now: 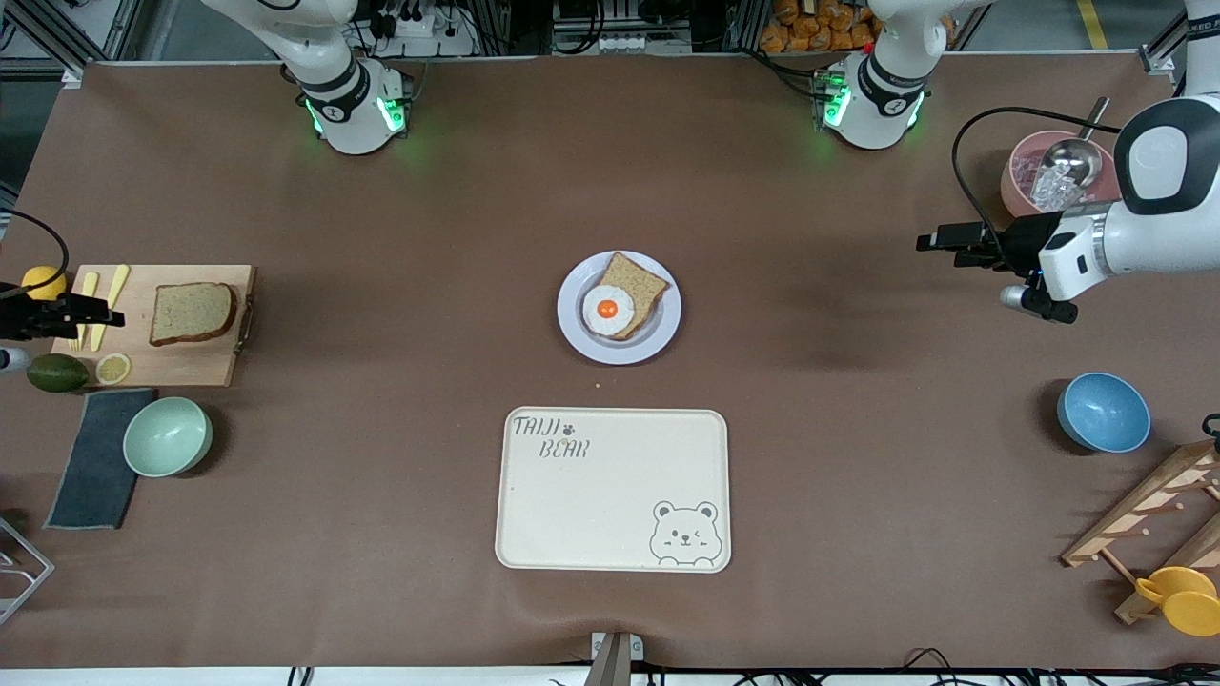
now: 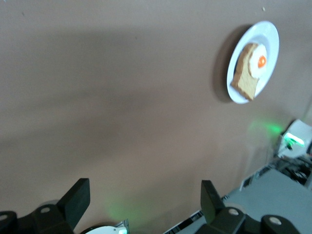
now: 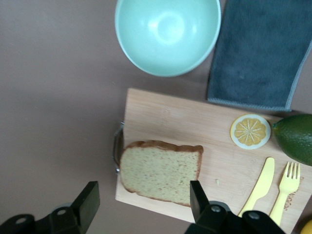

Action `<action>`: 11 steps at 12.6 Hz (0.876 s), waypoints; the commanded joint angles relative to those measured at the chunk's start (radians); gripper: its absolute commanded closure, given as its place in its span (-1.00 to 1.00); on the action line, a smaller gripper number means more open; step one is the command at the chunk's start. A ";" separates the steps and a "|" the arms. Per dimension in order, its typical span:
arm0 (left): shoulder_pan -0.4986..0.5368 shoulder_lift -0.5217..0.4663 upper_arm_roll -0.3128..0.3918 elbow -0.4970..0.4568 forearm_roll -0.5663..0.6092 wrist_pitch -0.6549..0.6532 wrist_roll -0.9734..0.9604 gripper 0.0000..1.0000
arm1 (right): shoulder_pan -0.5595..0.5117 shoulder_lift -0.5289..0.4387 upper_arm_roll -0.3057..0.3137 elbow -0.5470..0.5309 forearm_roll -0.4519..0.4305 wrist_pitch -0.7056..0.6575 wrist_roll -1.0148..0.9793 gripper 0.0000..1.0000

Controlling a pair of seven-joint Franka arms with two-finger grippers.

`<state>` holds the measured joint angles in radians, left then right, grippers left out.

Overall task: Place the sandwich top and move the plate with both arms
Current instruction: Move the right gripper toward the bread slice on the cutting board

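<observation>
The sandwich top, a plain speckled bread slice, lies on a wooden cutting board at the right arm's end of the table. It also shows in the right wrist view. My right gripper hovers over the board beside the slice, open and empty. The lavender-grey plate sits mid-table and carries a bread slice with a fried egg. My left gripper hangs open and empty above the table at the left arm's end, well away from the plate.
A lemon slice, a yellow knife and fork and an avocado are on or by the board. A green bowl, grey cloth, cream bear tray, blue bowl, pink bowl with scoop and wooden rack stand around.
</observation>
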<state>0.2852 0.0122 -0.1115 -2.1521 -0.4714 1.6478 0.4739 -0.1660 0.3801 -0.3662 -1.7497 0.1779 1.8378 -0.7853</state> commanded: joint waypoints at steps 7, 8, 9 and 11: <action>0.051 0.046 -0.204 -0.054 -0.151 0.137 0.001 -1.00 | -0.021 0.186 -0.091 -0.007 0.169 0.081 -0.202 -0.38; 0.051 0.055 -0.247 -0.051 -0.148 0.174 -0.062 -1.00 | -0.021 0.201 -0.097 -0.005 0.172 0.096 -0.233 -0.37; 0.049 0.057 -0.261 -0.051 -0.142 0.188 -0.087 -1.00 | -0.024 0.212 -0.097 -0.005 0.179 0.101 -0.238 -0.36; 0.049 0.068 -0.263 -0.051 -0.142 0.188 -0.089 -1.00 | -0.030 0.232 -0.100 -0.005 0.208 0.112 -0.281 -0.29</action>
<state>0.3238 0.0803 -0.3754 -2.2069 -0.6083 1.8344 0.3953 -0.1808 0.5942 -0.4671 -1.7679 0.3490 1.9489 -1.0156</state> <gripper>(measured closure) 0.000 0.339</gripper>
